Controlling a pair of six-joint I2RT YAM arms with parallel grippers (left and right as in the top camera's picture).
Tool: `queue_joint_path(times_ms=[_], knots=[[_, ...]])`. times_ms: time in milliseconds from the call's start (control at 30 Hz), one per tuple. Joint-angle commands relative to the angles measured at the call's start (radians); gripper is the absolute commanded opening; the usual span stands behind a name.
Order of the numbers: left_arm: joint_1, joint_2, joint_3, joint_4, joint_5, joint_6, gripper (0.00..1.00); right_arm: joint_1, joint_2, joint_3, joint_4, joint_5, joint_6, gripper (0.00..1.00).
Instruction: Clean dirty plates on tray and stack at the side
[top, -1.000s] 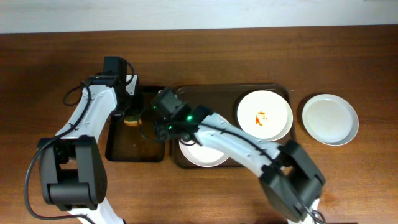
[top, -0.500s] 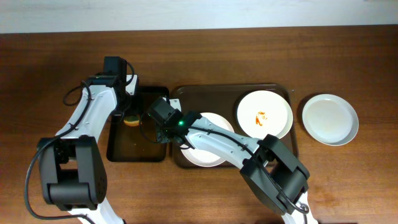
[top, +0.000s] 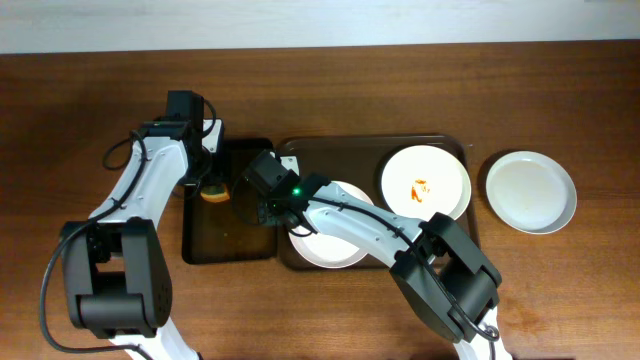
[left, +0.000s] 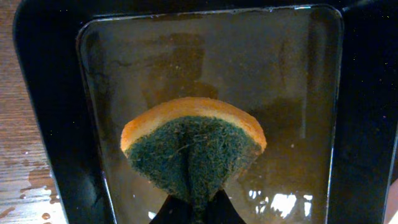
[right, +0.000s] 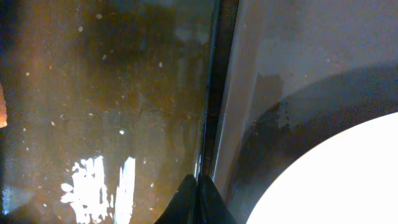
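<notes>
Wooden counter: tray held two plates, the right one sauce-smeared; a third sat beside it. The left gripper clamped the sponge over the black tray; the right gripper pinched shut on that tray's rim.

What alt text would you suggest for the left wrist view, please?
The left fingers pinch a half-round sponge, green scouring face toward the camera with an orange rim, over a black tray whose wet brownish floor shows bright glints.
</notes>
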Motion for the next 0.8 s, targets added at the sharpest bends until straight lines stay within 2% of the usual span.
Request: queue_joint_path(times_ms=[0,67,100,233,367,433,500,633,700,767], knots=[[0.002,-0.021,0.017,0.014,0.015,0.015,0.00,0.010,-0.014,-0.003,-0.022,0.024,0.010,0.30],[0.002,-0.021,0.017,0.017,0.014,0.015,0.00,-0.013,-0.019,0.009,0.001,0.023,0.009,0.55],[0.002,-0.021,0.017,0.017,0.015,0.015,0.00,-0.032,-0.020,0.024,0.013,0.023,0.008,0.62],[0.002,-0.021,0.017,0.020,0.015,0.015,0.00,-0.089,-0.020,0.034,0.158,-0.003,-0.032,0.63],[0.002,-0.021,0.017,0.021,0.015,0.015,0.00,-0.088,0.005,0.034,0.257,0.114,-0.033,0.50],[0.002,-0.021,0.017,0.021,0.015,0.015,0.00,-0.088,0.043,0.034,0.313,0.114,-0.043,0.49],[0.001,-0.021,0.017,0.021,0.015,0.015,0.00,-0.088,0.061,0.034,0.357,0.118,-0.051,0.38],[0.001,-0.021,0.017,0.024,0.016,0.015,0.00,-0.088,0.108,0.034,0.386,0.165,-0.051,0.37],[0.001,-0.021,0.017,0.025,0.016,0.015,0.00,-0.087,0.111,0.034,0.397,0.161,-0.051,0.25],[0.001,-0.021,0.017,0.030,0.016,0.015,0.00,-0.087,0.112,0.034,0.389,0.161,-0.051,0.20]])
